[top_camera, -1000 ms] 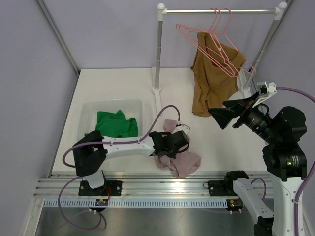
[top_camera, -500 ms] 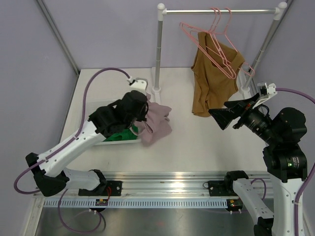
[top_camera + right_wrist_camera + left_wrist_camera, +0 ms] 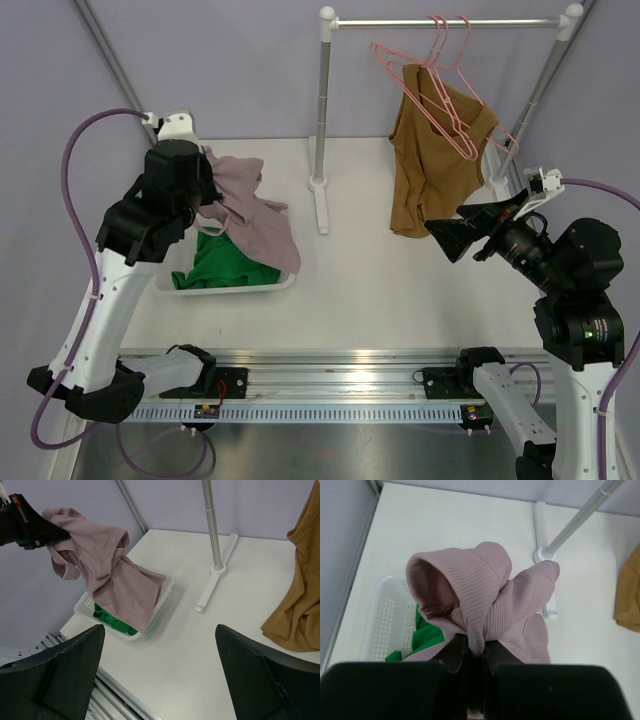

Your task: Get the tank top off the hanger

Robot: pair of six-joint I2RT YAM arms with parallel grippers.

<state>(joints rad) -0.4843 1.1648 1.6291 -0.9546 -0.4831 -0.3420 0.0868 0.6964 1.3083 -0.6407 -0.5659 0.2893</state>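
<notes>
Hanging lengthwise from a pink wire hanger (image 3: 452,95) on the metal rail (image 3: 400,22), the mustard-brown tank top (image 3: 432,160) drapes just beyond the right gripper (image 3: 442,238), jaws wide apart; the left gripper (image 3: 470,652), well away, pinches a mauve ribbed garment (image 3: 255,215) above a white basket (image 3: 230,288)

White table (image 3: 400,290) with basket (image 3: 232,288), rack (image 3: 323,100)

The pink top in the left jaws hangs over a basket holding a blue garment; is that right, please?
Not quite: the garment in the basket is green, not blue, as the top external view shows. The rest stands: the left jaws are shut on the pink top, which hangs over the basket.
</notes>
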